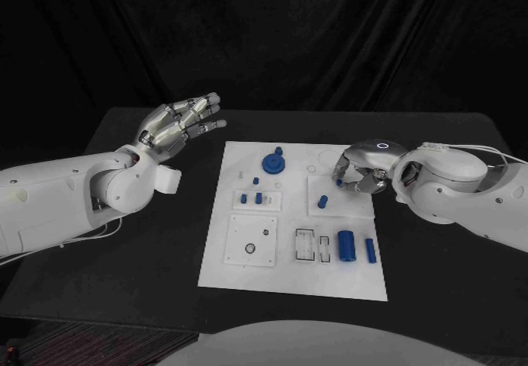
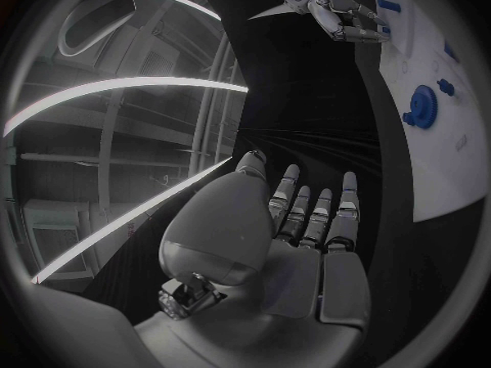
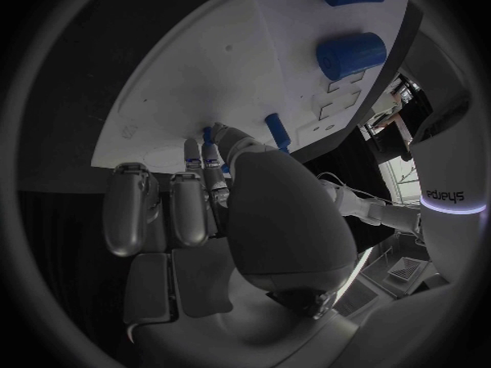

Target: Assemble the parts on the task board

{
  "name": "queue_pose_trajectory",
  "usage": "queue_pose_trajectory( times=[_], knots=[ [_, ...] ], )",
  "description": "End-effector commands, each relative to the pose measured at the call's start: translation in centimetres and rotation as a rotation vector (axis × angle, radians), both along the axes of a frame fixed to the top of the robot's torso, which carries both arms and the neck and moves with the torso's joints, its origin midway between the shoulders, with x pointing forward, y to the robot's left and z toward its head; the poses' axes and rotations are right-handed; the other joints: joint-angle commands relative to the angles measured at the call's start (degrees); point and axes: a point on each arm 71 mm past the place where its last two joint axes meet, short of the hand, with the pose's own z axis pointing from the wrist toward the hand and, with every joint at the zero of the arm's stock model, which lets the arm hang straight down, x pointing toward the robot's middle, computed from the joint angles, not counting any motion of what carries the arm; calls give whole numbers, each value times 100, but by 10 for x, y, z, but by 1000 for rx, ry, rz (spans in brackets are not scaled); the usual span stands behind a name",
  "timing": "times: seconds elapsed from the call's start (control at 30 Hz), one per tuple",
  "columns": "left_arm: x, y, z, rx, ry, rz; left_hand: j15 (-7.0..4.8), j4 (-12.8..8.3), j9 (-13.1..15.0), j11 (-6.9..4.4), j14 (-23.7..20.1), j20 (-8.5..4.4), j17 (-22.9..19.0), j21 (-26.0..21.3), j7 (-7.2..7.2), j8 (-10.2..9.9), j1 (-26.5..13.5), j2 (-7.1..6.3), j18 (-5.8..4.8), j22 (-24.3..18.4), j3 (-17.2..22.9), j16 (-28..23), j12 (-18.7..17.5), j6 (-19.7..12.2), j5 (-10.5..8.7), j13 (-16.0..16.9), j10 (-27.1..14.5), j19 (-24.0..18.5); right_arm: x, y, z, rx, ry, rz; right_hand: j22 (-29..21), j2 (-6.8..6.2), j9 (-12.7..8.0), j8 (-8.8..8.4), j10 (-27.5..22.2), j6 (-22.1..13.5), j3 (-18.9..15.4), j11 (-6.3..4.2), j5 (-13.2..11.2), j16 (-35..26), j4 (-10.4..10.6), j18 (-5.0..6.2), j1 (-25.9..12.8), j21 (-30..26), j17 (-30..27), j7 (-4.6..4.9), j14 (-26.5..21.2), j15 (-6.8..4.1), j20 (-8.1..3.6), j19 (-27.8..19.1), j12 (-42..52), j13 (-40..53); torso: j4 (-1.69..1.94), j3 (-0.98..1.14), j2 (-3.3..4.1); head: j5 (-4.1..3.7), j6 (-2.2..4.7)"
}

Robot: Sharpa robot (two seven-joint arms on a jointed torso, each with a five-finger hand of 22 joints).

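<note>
The white board (image 1: 295, 229) lies in the middle of the black table (image 1: 440, 252), with blue parts scattered over it. Near its far end stands one round gear-like piece (image 1: 273, 162) with a short stem. Below it sit one tiny peg (image 1: 256, 181) and two short pegs (image 1: 251, 198) side by side on a raised white square. One slanted peg (image 1: 323, 202) lies near the board's middle. Toward the near right end lie two cylinders, one thick cylinder (image 1: 346, 245) and one thin cylinder (image 1: 371, 251) just beside it. Two outlined slots (image 1: 313, 245) sit left of them, and one white square plate (image 1: 252, 239) sits further left.

The left hand (image 1: 179, 122) is raised off the table's left side, well apart from the board, fingers straight and slightly spread, holding nothing. In the left wrist view its fingers (image 2: 312, 213) stand straight with small gaps.

The right hand (image 1: 360, 171) hangs over the board's right edge near its far end, fingers curled downward toward the surface. In the right wrist view its fingertips (image 3: 209, 159) sit close to a small blue piece (image 3: 208, 135) at the board; whether they pinch it cannot be told.
</note>
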Motion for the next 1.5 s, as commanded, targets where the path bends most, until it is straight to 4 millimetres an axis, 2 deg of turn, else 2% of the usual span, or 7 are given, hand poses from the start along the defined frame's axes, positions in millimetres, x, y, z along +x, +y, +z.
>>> queue_pose_trajectory(
  times=[0.03, 0.33, 0.87, 1.1, 1.5],
  knots=[
    [-1, -2, 1, -29, -13, -17, 3, -56, 9, 27, 48, 2, 11, 42, -3, 39, 64, 12, 22, -14, 6, 36, 40, 51, 41, 11, 32, 66, 0, -1, -4, -16, 10, 0, 1100, 14, -5, 41, 80, 69, 66, -4, 22, -21, 3, -6, 50, -12, -5, 7, 32, 41, 39, -18, -26, -24, 3, -2, -2, 7, -16],
    [-1, -3, 0, -29, -7, -23, 28, -116, 18, 55, 116, 3, 19, 57, 14, 64, 145, 33, 0, -53, 35, 97, 70, 108, 143, 15, 66, 135, -1, 2, -6, 0, 3, 11, 1111, -8, 15, 119, 482, 309, 217, -30, -117, -4, -27, -14, 9, 25, 7, 0, 33, 100, 95, -4, -30, -114, 5, -4, -2, 12, -50],
    [1, -5, -2, -26, 4, -30, 50, -282, 33, 138, 220, 2, 31, 62, 67, 139, 334, 65, -53, -143, 131, 205, 192, 198, 363, 33, 199, 228, -1, 5, -6, 32, -25, 20, 1117, 76, 67, 232, 1016, 642, 409, -119, -254, -14, -312, -14, 270, 48, -25, 22, 17, 37, 50, -6, -28, -178, -2, -4, -4, 4, -73],
    [1, -4, -3, -24, 8, -30, 55, -313, 33, 151, 252, 2, 36, 63, 76, 149, 364, 68, -60, -159, 152, 232, 217, 202, 398, 37, 226, 243, -1, 6, -5, 45, -39, 19, 1118, 85, 67, 231, 1086, 668, 427, -127, -269, -11, -368, -16, 317, 52, -17, 24, 18, 29, 42, -7, -32, -184, 0, -3, -2, -8, -73],
    [1, -3, -4, -18, 15, -25, 67, -352, 32, 171, 301, 2, 43, 65, 88, 162, 397, 69, -70, -179, 177, 270, 254, 208, 443, 42, 267, 266, -4, 4, 3, 78, -74, 16, 1119, 84, 59, 216, 1101, 681, 401, -120, -368, -14, -347, -17, 259, 55, -23, 26, 15, 33, 40, -10, -78, -207, -4, -4, -2, 19, -73]
  ],
)
